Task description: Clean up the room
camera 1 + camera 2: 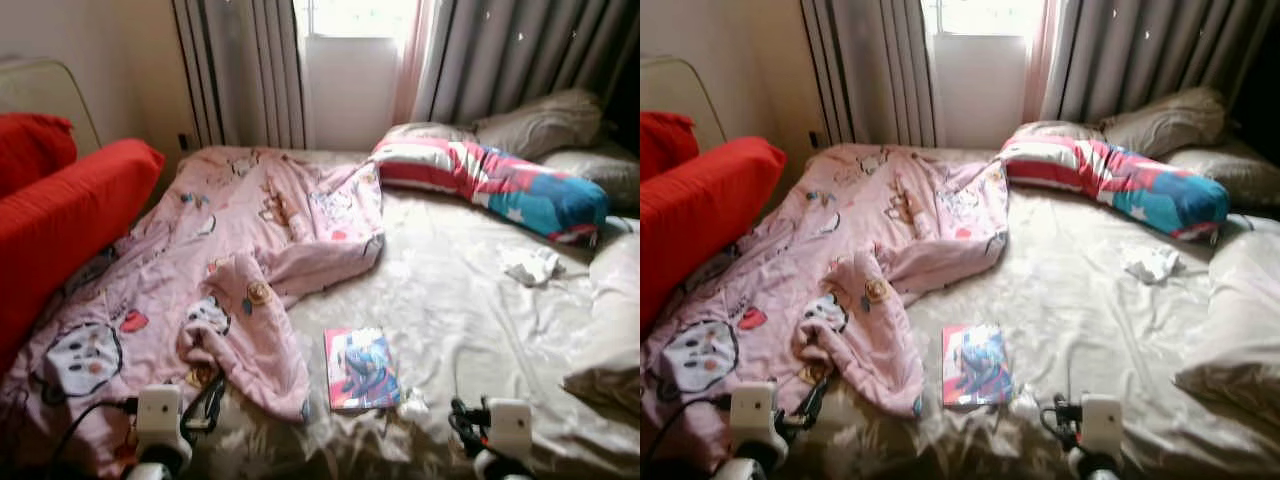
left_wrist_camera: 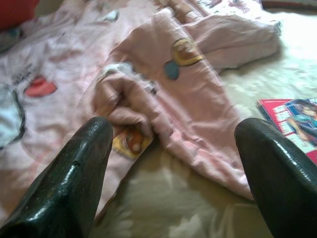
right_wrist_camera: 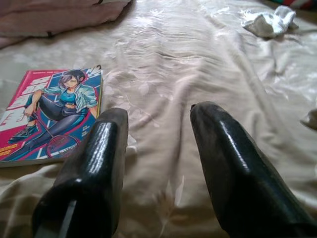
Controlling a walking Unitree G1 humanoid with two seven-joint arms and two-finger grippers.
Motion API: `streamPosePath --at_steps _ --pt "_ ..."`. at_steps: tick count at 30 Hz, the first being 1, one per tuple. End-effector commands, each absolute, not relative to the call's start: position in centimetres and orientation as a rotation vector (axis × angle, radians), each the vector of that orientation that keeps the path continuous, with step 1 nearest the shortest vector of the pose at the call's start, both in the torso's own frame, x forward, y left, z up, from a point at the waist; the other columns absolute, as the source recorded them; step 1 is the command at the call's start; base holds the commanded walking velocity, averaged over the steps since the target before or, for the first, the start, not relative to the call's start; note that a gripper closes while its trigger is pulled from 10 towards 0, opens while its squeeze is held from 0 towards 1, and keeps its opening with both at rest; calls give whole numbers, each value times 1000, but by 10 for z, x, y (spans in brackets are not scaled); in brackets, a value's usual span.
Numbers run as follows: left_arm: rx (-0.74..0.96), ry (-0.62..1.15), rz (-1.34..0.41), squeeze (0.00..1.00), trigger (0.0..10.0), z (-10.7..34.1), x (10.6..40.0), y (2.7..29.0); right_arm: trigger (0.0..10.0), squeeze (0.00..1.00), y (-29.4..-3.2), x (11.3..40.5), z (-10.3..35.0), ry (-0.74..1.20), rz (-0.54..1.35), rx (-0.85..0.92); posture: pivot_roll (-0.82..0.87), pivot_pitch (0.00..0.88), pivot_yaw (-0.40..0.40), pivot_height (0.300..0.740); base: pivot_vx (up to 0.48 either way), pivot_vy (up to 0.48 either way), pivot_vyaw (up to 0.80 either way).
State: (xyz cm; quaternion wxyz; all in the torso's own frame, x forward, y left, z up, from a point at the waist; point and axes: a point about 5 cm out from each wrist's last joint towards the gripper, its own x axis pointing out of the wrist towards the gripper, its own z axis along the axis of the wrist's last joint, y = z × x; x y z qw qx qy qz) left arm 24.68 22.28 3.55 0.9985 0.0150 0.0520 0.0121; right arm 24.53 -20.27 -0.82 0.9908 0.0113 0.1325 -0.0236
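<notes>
Two claws low at near edge of bed (image 1: 450, 300). Left claw (image 2: 173, 163) spread open over crumpled pink blanket (image 1: 210, 260) on left half. Right claw (image 3: 158, 148) fingers parted above bare sheet, comic book (image 1: 359, 368) just left of it. White cloth (image 1: 530, 265) far right, near striped pillow (image 1: 490, 180). Red cushion (image 1: 60, 220) at left edge.

Head pair looking forward and down over the bed (image 1: 470, 300). Wrist views low and close along each gripper: left onto the blanket (image 2: 198, 99), right onto sheet; both sharing the magazine (image 3: 52, 114).
</notes>
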Motion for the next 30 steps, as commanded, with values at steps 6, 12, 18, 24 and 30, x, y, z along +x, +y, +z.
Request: streamPosePath --at_steps 6,12,18,24,30 --pt "41 119 36 0 10000 33 244 229 10000 0 -193 248 -8 257 -24 38 19 54 -31 627 257 0 0" --pt "43 120 32 0 10000 34 244 229 10000 0 -193 247 -8 262 -22 43 19 55 -30 627 259 0 0" --pt "45 120 28 0 10000 34 244 229 10000 0 -191 247 -10 269 -8 47 17 57 -26 627 260 0 0" --pt "47 122 22 0 10000 34 245 229 10000 0 -188 247 -10 273 11 42 16 61 -20 627 261 0 0" --pt "47 124 9 0 10000 34 245 229 10000 0 -184 245 -13 296 22 35 12 72 -9 622 0 0 0"
